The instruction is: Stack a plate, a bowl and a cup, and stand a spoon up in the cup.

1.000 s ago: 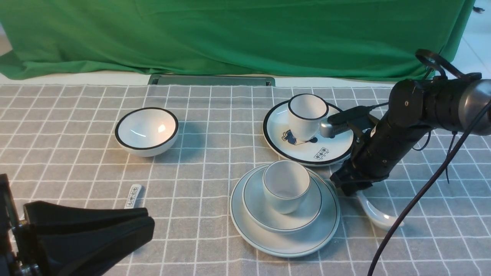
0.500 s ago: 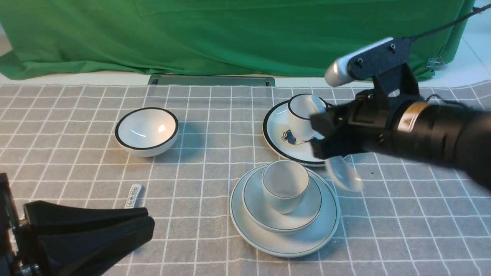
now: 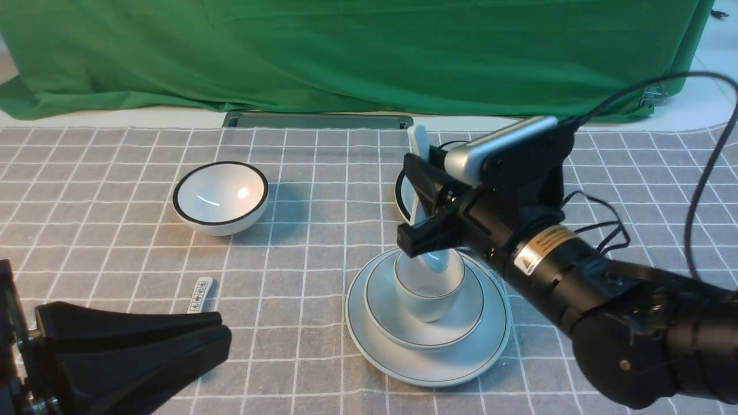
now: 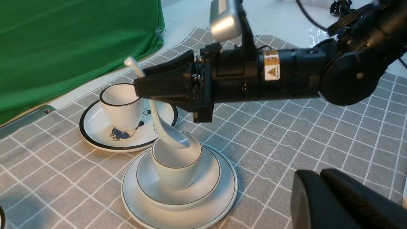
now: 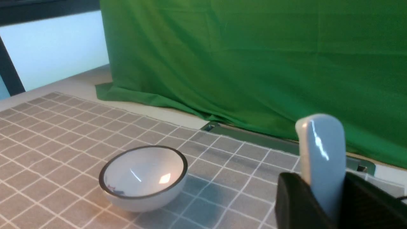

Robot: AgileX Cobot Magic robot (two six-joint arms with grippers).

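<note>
The plate [image 3: 432,369] holds the bowl [image 3: 455,328], and the cup [image 3: 426,291] stands in the bowl. My right gripper [image 3: 418,202] is shut on the handle of the plain white spoon [image 3: 420,151]. The spoon stands nearly upright with its scoop [image 3: 436,260] just above the cup. The left wrist view shows the spoon [image 4: 159,121], cup [image 4: 176,165], bowl [image 4: 208,187] and plate [image 4: 222,203]. The right wrist view shows the spoon handle [image 5: 322,152] between the fingers. My left gripper [image 3: 222,340] is shut and empty at the near left, also seen in its own view [image 4: 318,181].
A black-rimmed bowl [image 3: 221,196] sits at the left, also in the right wrist view [image 5: 143,176]. A spoon with printed characters [image 3: 200,294] lies near my left gripper. A black-rimmed cup [image 4: 120,106] stands on a cartoon plate [image 4: 95,133] behind the stack. A green cloth hangs at the back.
My right gripper lifted the spoon from the cloth right of the stack, swung it left and turned it upright. Its scoop is now over the cup. The left arm has not moved.
</note>
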